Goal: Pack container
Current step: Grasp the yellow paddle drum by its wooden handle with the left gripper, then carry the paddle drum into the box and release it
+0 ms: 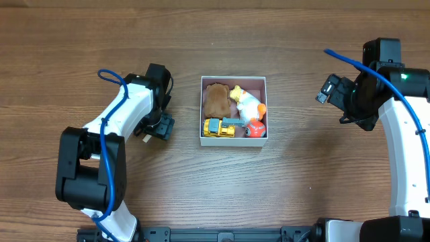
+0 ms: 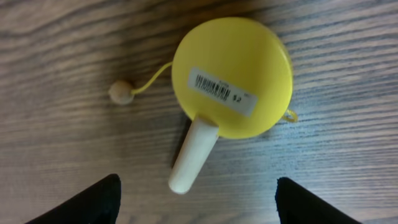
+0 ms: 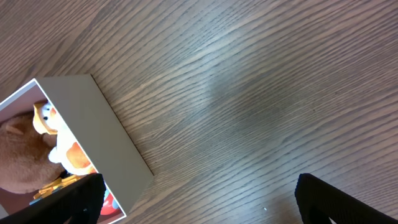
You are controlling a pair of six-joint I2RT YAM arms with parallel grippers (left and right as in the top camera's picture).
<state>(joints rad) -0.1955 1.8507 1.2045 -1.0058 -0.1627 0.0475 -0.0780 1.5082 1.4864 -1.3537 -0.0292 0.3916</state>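
The container (image 1: 234, 78) is a small white-walled square box at the table's middle. It holds a brown plush (image 1: 216, 99), a white and orange duck (image 1: 247, 104), a yellow truck (image 1: 219, 128) and a red toy (image 1: 255, 128). Its wall also shows in the right wrist view (image 3: 106, 130). A yellow round paddle toy (image 2: 231, 68) with a white handle (image 2: 193, 154) and a bead on a string (image 2: 120, 92) lies on the table. My left gripper (image 2: 198, 210) is open just above it, with the handle end between the fingers. In the overhead view the left gripper (image 1: 161, 126) hides most of the paddle. My right gripper (image 1: 327, 89) is open and empty, right of the container.
The wood-grain table (image 1: 295, 175) surrounds the container. The paddle carries a barcode sticker (image 2: 222, 92). The right wrist view shows bare table (image 3: 249, 112) between the right gripper's fingers (image 3: 199, 205).
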